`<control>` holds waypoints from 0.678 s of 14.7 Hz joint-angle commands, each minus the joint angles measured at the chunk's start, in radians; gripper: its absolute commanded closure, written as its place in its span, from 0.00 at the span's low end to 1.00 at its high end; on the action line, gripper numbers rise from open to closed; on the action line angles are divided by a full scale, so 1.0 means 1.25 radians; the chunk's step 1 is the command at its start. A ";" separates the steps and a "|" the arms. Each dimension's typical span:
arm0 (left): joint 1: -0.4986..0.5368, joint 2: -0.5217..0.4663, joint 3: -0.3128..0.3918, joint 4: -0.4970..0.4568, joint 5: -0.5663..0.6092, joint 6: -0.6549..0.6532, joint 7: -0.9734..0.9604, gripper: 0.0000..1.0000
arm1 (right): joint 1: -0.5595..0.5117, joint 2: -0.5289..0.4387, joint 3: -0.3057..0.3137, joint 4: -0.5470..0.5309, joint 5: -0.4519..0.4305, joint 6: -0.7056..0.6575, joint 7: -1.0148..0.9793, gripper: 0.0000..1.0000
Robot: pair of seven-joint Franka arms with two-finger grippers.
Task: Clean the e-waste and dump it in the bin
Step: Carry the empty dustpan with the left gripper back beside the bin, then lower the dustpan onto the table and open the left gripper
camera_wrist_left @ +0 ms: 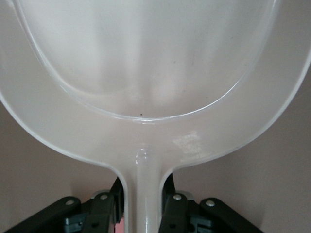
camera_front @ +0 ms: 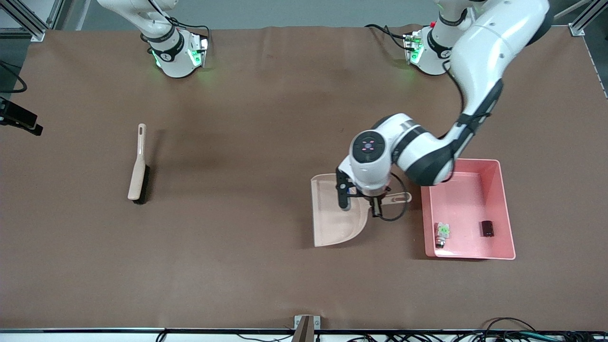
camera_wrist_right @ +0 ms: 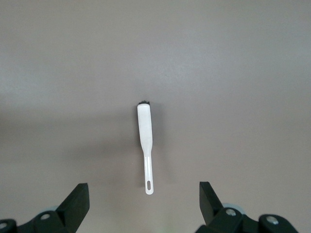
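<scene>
Left gripper (camera_front: 362,205) is clamped tight on the dustpan (camera_front: 335,213) handle, pan held up off the table right beside the bin (camera_front: 504,209). We think that's bc the dump's done: white block (camera_front: 443,230) and dark cylinder (camera_front: 487,228) both sit in the bin. Right gripper (camera_wrist_right: 144,206) hangs spread wide w/ nothing in it, high over the brush (camera_front: 138,166), waiting.

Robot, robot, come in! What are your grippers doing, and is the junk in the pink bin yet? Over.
Left gripper shut on dustpan handle. Right gripper open, over brush. E-waste in bin. Nothing blocking.
</scene>
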 commanded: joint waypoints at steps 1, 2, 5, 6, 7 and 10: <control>-0.010 0.042 0.009 0.039 -0.009 0.009 0.038 0.90 | -0.005 0.001 0.002 0.010 0.008 -0.004 -0.003 0.00; -0.010 0.050 0.010 0.039 -0.009 0.018 0.077 0.90 | -0.003 0.001 0.002 0.011 0.017 -0.004 -0.002 0.00; -0.008 0.060 0.014 0.037 -0.009 0.028 0.131 0.90 | 0.002 0.001 0.006 0.012 0.017 -0.004 0.000 0.00; -0.009 0.061 0.016 0.037 -0.009 0.028 0.128 0.90 | 0.001 0.001 0.006 0.012 0.017 -0.008 -0.002 0.00; -0.009 0.064 0.021 0.036 -0.011 0.028 0.119 0.90 | -0.001 -0.001 0.005 0.011 0.017 -0.011 -0.003 0.00; 0.003 0.067 0.025 0.033 -0.021 0.028 0.060 0.90 | -0.005 0.000 0.002 0.013 0.018 -0.020 -0.004 0.00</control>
